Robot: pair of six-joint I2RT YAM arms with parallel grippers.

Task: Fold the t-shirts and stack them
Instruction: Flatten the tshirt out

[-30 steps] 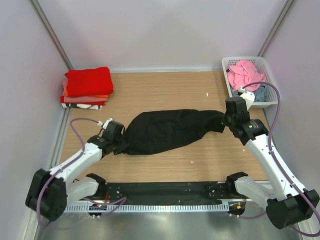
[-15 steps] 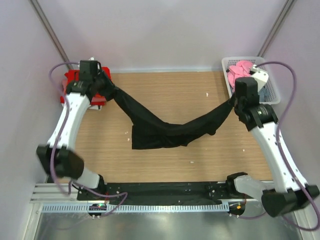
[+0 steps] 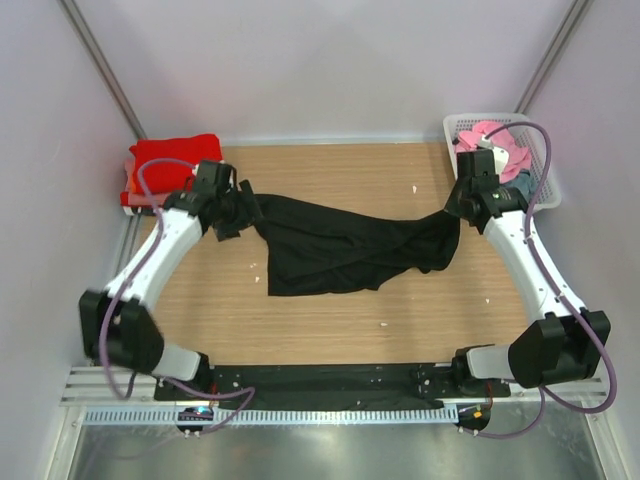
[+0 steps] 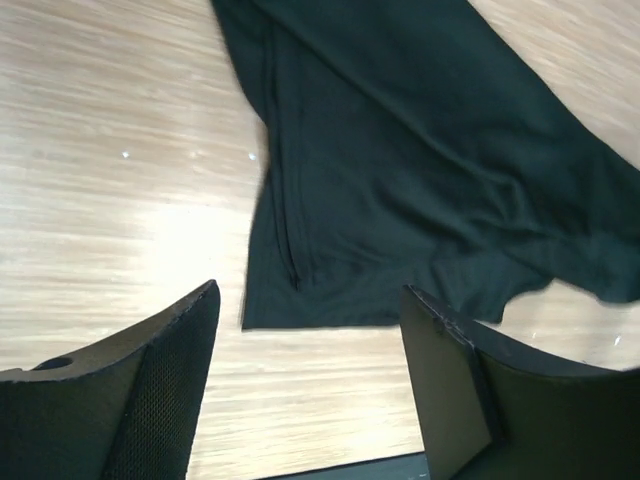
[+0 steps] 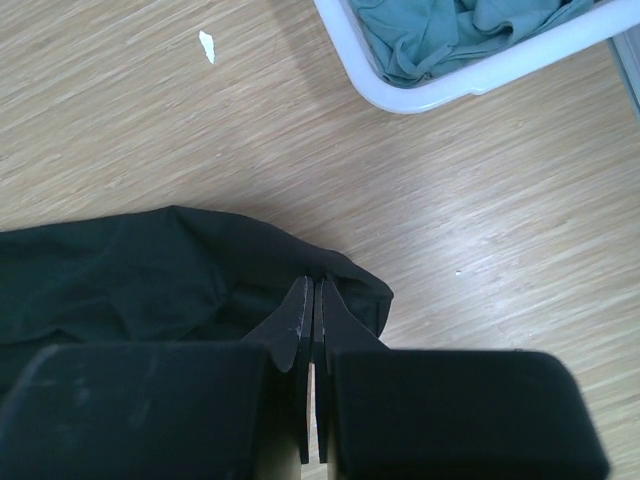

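Pinching black shirt [image 3: 340, 250] in right claw [image 5: 312, 300] at 3 o'clock, left claw [image 4: 310, 292] wide; basket [image 3: 495, 118] at 1, shirt pile [image 3: 175, 165] at 10.

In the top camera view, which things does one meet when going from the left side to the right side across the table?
stack of folded t-shirts → left gripper → black t-shirt → white basket
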